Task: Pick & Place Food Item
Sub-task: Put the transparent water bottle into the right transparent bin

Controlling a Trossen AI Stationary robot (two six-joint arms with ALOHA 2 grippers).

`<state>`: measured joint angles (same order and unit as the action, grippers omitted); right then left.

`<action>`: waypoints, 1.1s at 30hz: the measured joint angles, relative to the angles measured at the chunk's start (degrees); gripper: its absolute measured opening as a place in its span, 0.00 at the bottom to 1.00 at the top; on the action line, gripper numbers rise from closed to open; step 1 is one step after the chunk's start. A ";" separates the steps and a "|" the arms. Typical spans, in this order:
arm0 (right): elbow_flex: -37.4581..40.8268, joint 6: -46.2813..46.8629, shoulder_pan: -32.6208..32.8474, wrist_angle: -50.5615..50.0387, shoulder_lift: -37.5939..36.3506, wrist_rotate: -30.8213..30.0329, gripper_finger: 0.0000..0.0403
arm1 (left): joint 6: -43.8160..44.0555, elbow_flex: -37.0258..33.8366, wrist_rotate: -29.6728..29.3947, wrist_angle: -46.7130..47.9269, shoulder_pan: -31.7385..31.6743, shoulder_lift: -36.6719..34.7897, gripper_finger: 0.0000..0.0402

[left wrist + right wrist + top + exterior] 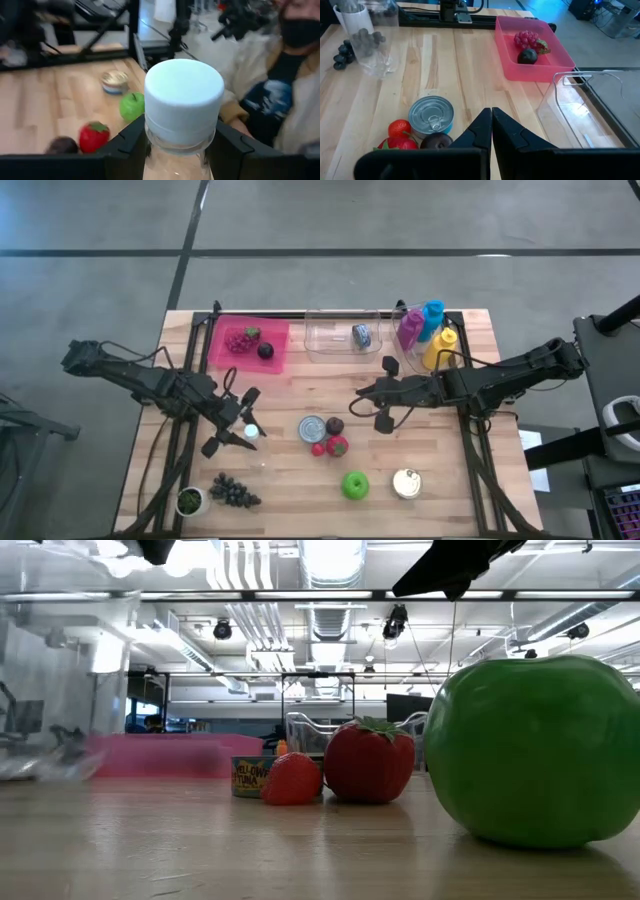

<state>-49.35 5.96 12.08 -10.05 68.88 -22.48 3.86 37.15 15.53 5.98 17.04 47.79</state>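
Note:
My left gripper (236, 428) is over the table's left half, shut on a clear plastic bottle with a white cap (183, 97); the bottle also shows in the low view (60, 680) and the right wrist view (377, 47). My right gripper (384, 406) hangs shut with nothing in it above the table's middle right, its fingers (491, 127) over bare table beside a tin can (431, 115), a dark plum (335, 425) and red strawberries (332, 446). The pink tray (280, 340) at the far left holds a bunch of red grapes and a plum. My left gripper pinches the bottle's neck and shoulder (150, 150) just under the white cap, one finger (125, 140) on each side. The fingers come nearly level from the table's left. The bottle hangs roughly upright, cap up. Its base is clear of the table.
A green apple (355, 485) and a tuna can (406, 483) lie near the front edge, grapes (233, 492) and a small white pot (189, 501) at the front left. A clear bin (345, 340) and coloured bottles (428, 335) stand at the back. A person (280, 85) stands beyond the table.

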 joint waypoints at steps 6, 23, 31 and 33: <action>-0.01 0.00 0.00 0.00 0.00 0.00 0.02 | -1.15 5.20 -6.69 2.52 -0.04 -0.07 0.40; -0.01 0.00 0.02 -0.02 0.00 0.00 0.02 | -1.94 10.97 -32.37 2.99 -4.91 3.04 0.39; -0.01 0.00 0.02 -0.02 0.00 0.00 0.02 | -1.90 10.97 -32.22 -5.58 -14.56 11.64 0.39; -0.01 0.00 0.01 -0.02 0.00 0.00 0.02 | -1.44 10.97 -29.99 -8.18 -17.43 13.64 0.39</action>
<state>-49.36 5.96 12.09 -10.07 68.88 -22.48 2.42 48.12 -14.46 -2.20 -0.39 61.43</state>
